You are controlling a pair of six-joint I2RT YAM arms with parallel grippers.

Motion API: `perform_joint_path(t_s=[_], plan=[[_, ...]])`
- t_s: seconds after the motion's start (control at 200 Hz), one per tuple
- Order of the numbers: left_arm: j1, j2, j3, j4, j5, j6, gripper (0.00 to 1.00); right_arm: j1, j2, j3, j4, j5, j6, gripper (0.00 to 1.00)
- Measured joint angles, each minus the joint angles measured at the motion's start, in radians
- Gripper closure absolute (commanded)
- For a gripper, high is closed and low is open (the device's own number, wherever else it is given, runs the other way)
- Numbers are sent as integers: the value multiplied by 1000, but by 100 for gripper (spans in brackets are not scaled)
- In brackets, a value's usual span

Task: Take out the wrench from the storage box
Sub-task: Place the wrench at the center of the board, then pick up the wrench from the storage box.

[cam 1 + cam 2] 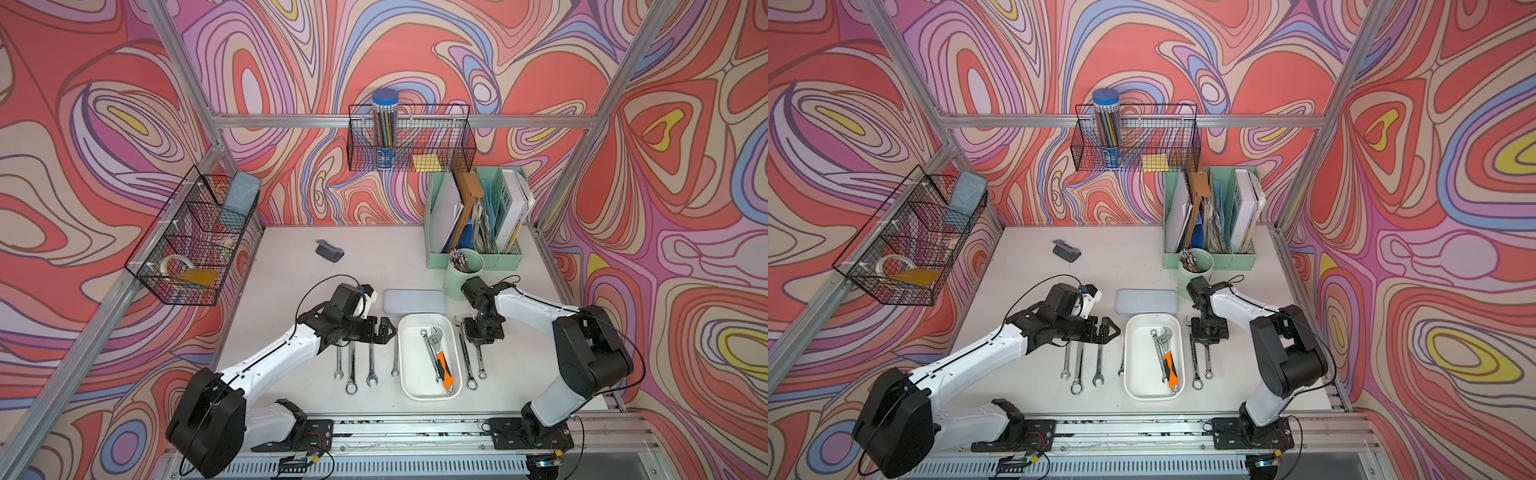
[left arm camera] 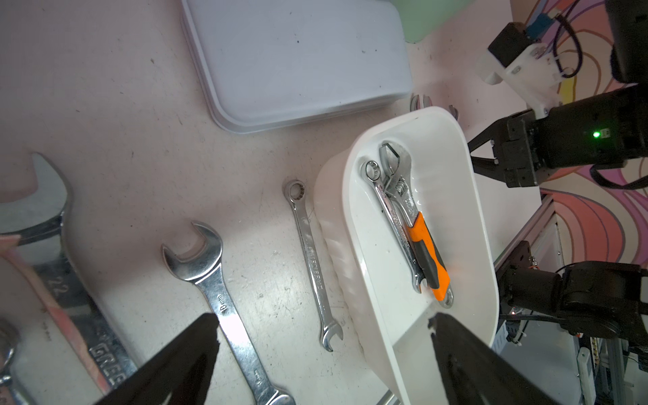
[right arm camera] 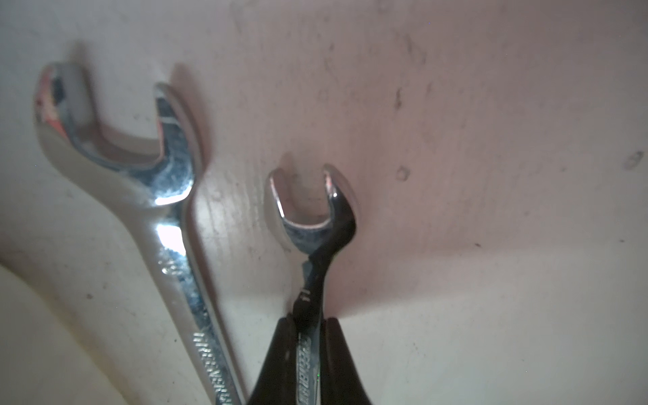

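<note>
Right gripper [image 3: 308,324] is opening around a small wrench [image 3: 310,224]. That wrench is outside the box [image 1: 412,374], just right of it and beside a bigger wrench [image 3: 164,196]. I think it's down on the table [image 1: 291,282], but it's blurry. Left gripper [image 1: 388,330] hangs wide open left of the box. An adjustable wrench [image 1: 443,365] and a slim wrench [image 1: 424,333] lie inside.
</note>
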Motion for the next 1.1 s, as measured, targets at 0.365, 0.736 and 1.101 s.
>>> perform_joint_path(t_s=[0.365, 0.736, 1.101], plan=[[0, 3, 3, -3, -1, 0, 1, -5, -79, 5, -14, 1, -5, 67], [0, -2, 4, -28, -26, 2, 1, 330, -214, 214, -64, 20, 130, 59], [0, -34, 4, -42, -38, 16, 1, 527, 6, 226, -76, 59, 285, 62]])
